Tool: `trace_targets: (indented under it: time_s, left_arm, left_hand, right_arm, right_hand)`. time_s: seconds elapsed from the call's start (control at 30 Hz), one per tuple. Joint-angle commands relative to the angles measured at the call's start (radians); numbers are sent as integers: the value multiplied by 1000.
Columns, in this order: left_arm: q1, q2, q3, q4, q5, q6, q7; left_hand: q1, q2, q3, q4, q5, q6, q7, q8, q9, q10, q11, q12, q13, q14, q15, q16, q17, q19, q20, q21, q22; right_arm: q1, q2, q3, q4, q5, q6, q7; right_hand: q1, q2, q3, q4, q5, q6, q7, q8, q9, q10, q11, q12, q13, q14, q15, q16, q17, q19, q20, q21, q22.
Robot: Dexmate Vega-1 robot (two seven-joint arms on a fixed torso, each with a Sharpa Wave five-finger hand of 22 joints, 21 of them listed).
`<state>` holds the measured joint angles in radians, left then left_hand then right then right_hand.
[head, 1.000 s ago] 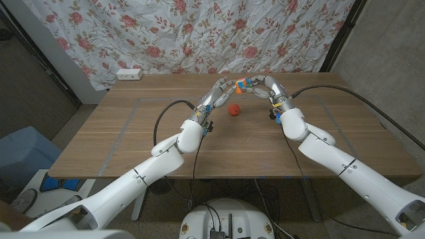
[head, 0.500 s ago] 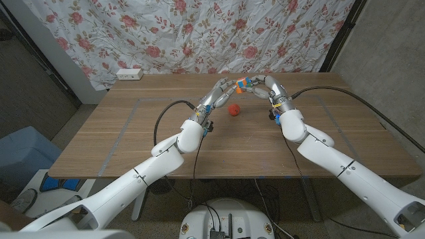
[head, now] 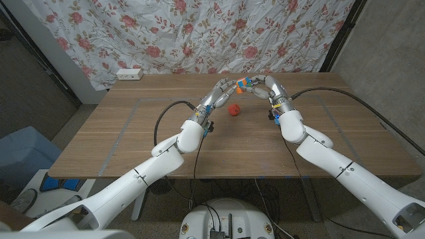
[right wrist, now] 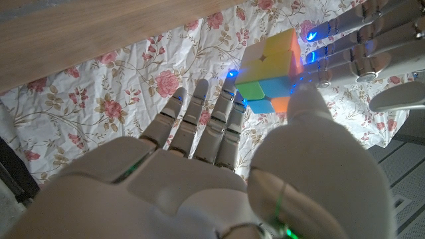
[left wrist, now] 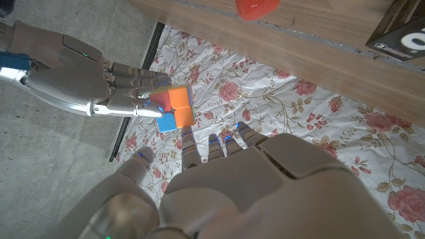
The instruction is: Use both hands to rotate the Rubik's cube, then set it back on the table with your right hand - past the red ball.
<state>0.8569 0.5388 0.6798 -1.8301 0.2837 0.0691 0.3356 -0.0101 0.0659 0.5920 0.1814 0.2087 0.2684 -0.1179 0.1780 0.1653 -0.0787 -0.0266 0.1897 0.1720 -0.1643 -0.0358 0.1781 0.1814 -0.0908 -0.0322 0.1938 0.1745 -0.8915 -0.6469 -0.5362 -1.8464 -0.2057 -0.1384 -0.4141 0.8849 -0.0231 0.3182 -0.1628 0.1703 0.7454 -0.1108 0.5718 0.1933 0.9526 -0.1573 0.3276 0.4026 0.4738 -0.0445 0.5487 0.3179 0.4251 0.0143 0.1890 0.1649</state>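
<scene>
The Rubik's cube (head: 243, 83) hangs in the air over the far middle of the wooden table (head: 133, 139). My right hand (head: 267, 87) pinches it between thumb and fingertips, as the left wrist view shows the cube (left wrist: 172, 107) in that hand (left wrist: 80, 79). My left hand (head: 216, 95) reaches in from the other side with straight, spread fingers. Its fingertips (right wrist: 332, 53) lie against or very near the cube's (right wrist: 272, 66) side. The red ball (head: 234, 110) rests on the table just below and nearer than the cube, and the ball (left wrist: 257, 6) also shows in the left wrist view.
A white power strip (head: 129, 74) lies at the table's far left corner. Black cables (head: 166, 113) trail from both wrists over the table. A floral curtain (head: 199, 33) hangs close behind the far edge. A blue bin (head: 20, 156) stands beside the table's left end.
</scene>
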Motion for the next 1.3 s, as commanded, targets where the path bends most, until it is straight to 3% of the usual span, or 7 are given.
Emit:
trace_targets:
  time_s: [0.03,0.6,1.3]
  left_arm:
    - [0,-1,2,3,-2,-7,-4]
    - [7,2,1,-4,5,-3,0]
    - [-3,-8,7,9,-2,-14,-8]
  left_hand:
    - [5,97,1,-2,8,5,2,7,5,4,-1,8,3,-23,-26,9,-1,3,-4,4,2]
    - [8,100,4,-5,9,8,7,6,5,5,0,7,3,-21,-24,8,-3,5,-3,4,2]
    - [11,101,8,-8,10,12,7,5,5,8,-1,7,3,-17,-24,7,-4,8,-3,5,1]
  right_arm:
    - [-4,9,-2,1,0,3,-6]
    - [-10,13,0,-5,3,-7,-10]
    - [9,41,-8,36,2,25,-35]
  right_hand:
    - [62,57,-2,2,6,115,-110,5,3,68,-63,2,4,10,-140,5,3,7,-2,6,4]
    - [61,47,-10,2,5,88,-110,-11,3,49,-62,-14,1,7,-139,3,3,9,2,5,5]
    - [66,46,-13,2,6,88,-110,-15,4,44,-62,-18,6,4,-142,2,4,10,3,5,5]
